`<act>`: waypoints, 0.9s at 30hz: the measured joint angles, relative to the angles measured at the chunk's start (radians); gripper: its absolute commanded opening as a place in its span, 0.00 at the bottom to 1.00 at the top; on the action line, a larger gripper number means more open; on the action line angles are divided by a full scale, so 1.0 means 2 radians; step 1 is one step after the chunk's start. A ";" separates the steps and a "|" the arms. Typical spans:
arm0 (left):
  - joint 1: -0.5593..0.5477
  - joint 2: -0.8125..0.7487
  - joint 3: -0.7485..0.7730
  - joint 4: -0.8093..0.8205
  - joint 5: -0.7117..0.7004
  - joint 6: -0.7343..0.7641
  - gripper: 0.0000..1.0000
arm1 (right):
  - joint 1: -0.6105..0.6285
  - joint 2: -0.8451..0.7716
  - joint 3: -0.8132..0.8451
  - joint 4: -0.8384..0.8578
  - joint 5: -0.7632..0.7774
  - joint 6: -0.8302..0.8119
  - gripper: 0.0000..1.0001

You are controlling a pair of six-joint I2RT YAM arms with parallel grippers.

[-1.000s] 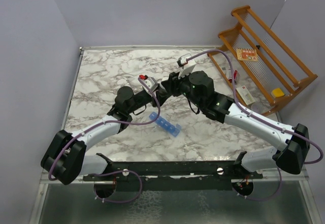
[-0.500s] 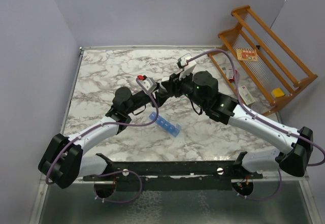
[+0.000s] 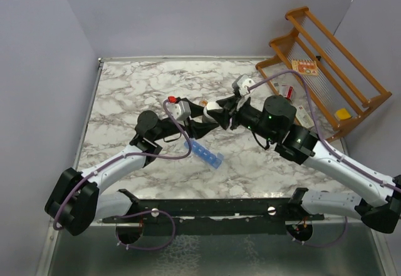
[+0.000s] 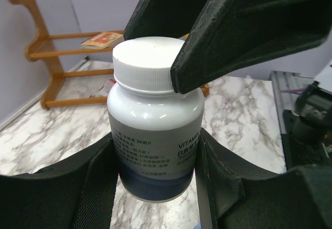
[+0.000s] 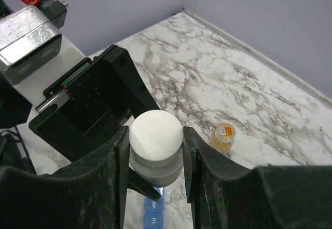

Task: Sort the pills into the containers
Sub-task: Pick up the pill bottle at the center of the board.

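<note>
Now L fingers (image 4: 78, 192) grip bottle (image 4: 155, 135), R fingers (image 5: 218, 179) cap (image 5: 155, 130).

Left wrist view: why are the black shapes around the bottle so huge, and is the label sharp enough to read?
Left wrist view: the black fingers sit right at the lens, so they loom; on the bottle only VITAMIN reads, the small print blurs. Right wrist view: the white cap is nearly washed out.

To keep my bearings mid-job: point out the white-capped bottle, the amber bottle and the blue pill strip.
white-capped bottle (image 4: 155, 133), left wrist view, on its printed label.
amber bottle (image 5: 223, 138), right wrist view, on its body just under the top.
pill strip (image 3: 204, 154), top external view, on a middle compartment.
</note>
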 measured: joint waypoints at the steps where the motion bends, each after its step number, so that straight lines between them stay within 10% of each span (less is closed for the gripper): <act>1: -0.001 0.000 0.000 0.004 0.009 -0.002 0.00 | 0.000 -0.009 -0.004 -0.002 -0.008 -0.004 0.01; 27: -0.007 0.063 0.002 0.175 0.191 -0.116 0.04 | -0.004 -0.092 -0.063 -0.002 -0.164 -0.084 0.01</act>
